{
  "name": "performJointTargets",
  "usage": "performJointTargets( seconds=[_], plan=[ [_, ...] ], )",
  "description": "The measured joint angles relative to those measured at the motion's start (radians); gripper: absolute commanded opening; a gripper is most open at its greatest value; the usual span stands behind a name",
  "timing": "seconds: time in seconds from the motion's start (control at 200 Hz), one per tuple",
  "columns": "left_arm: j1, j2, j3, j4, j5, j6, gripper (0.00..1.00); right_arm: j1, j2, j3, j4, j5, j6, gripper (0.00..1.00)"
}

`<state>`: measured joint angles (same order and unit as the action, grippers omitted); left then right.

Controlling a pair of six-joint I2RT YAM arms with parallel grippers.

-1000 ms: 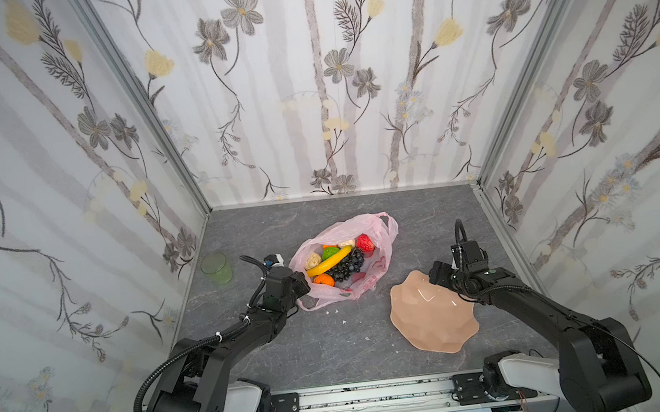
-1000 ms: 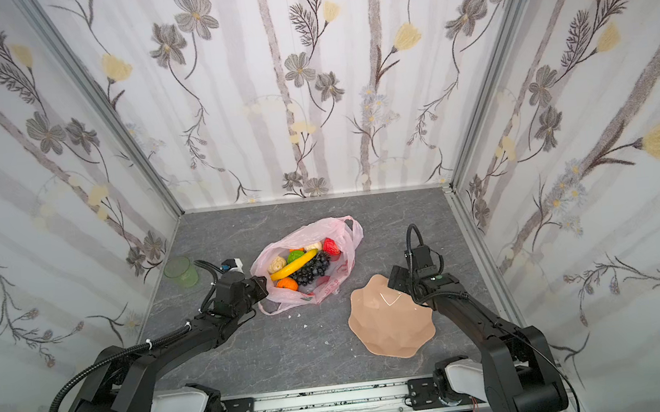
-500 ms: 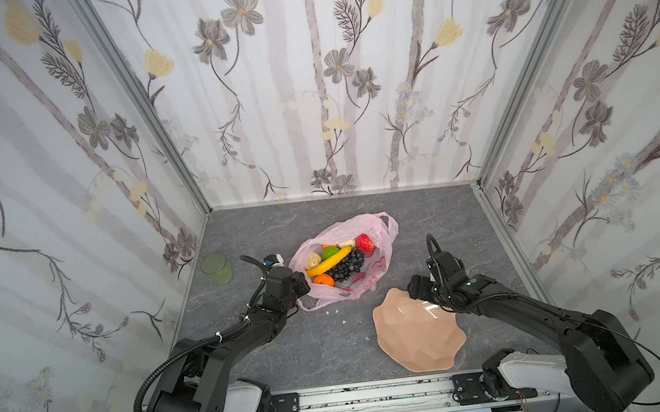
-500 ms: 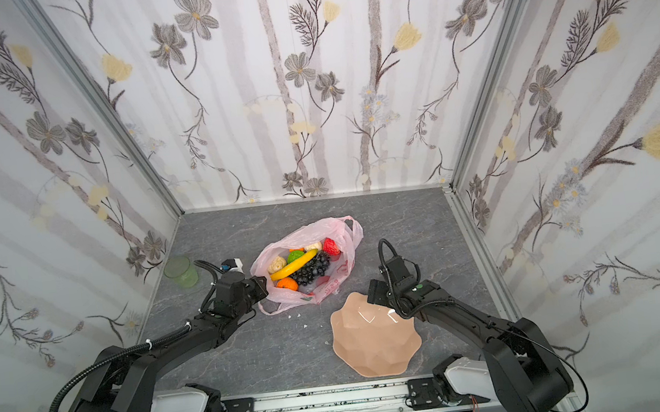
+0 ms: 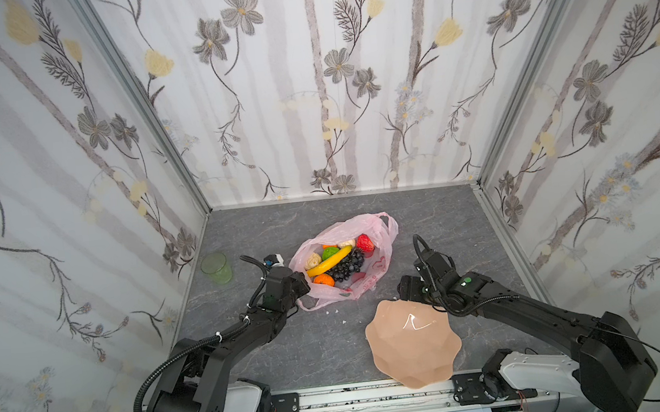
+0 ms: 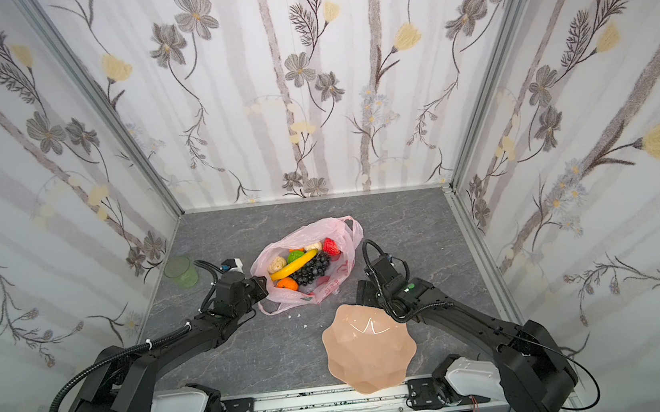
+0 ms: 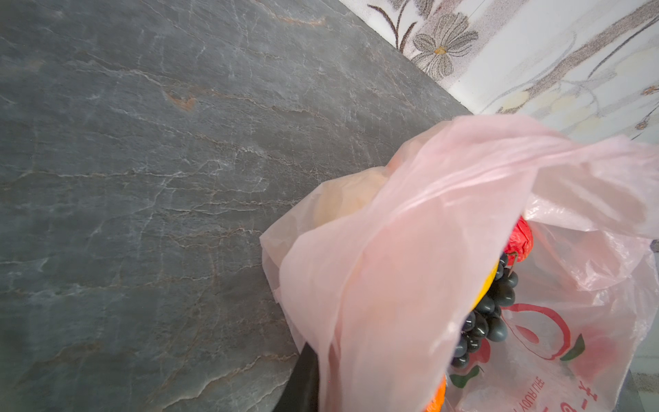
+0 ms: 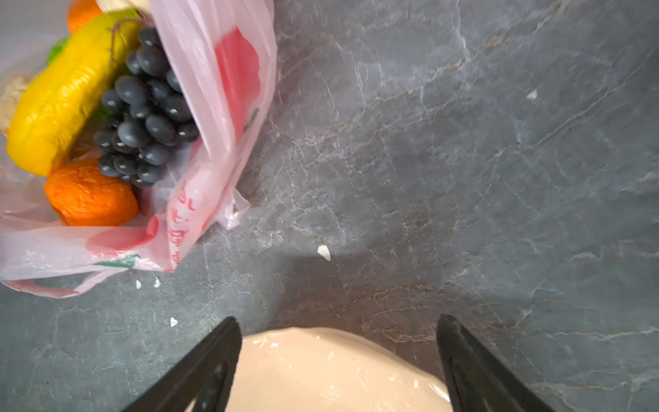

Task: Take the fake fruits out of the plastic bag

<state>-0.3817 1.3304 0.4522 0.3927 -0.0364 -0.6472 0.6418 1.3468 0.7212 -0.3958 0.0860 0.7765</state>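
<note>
bag [image 5: 385,234]: mid-tabletop [image 5: 313,342], mouth open.
fruits [image 5: 334,263]: inside bag.
left end effector [image 5: 302,288]: clenched, apparently on bag rim.
right end effector [image 8: 337,319]: released, jaws straddling plate [image 8: 331,374] edge.

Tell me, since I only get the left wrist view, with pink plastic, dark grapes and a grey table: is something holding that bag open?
Observer: Yes, the left end effector pinches the plastic bag at the edge of its mouth.
Operator: Any other fruit in there?
Observer: A yellow banana lies across the top of the pile.
Operator: What is the other arm doing?
Observer: The right end effector stands open over the rim of a peach plate.
</note>
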Motion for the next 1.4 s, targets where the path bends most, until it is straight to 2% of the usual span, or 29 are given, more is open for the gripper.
performJointTargets(
  seconds=[0.16,0.265,0.739,0.994,1.099,1.399],
  plan=[
    [0.0,0.0,0.0,0.0,0.0,0.0,0.19,0.024,0.006,0.134,0.012,0.018,-0.045,0.84],
    [0.0,0.0,0.0,0.0,0.0,0.0,0.19,0.032,0.064,0.215,0.047,0.016,-0.076,0.83],
    [0.0,0.009,0.008,0.0,0.005,0.011,0.19,0.016,0.572,0.601,0.115,-0.084,-0.211,0.83],
    [0.0,0.029,0.014,0.0,0.004,0.012,0.18,-0.066,0.654,0.61,0.113,-0.113,-0.233,0.81],
    [0.0,0.03,0.016,0.0,0.006,0.014,0.14,-0.102,0.653,0.571,0.116,-0.114,-0.232,0.81],
    [-0.045,0.111,0.075,0.024,0.108,0.047,0.11,-0.125,0.523,0.388,0.131,-0.083,-0.199,0.81]
  ],
)
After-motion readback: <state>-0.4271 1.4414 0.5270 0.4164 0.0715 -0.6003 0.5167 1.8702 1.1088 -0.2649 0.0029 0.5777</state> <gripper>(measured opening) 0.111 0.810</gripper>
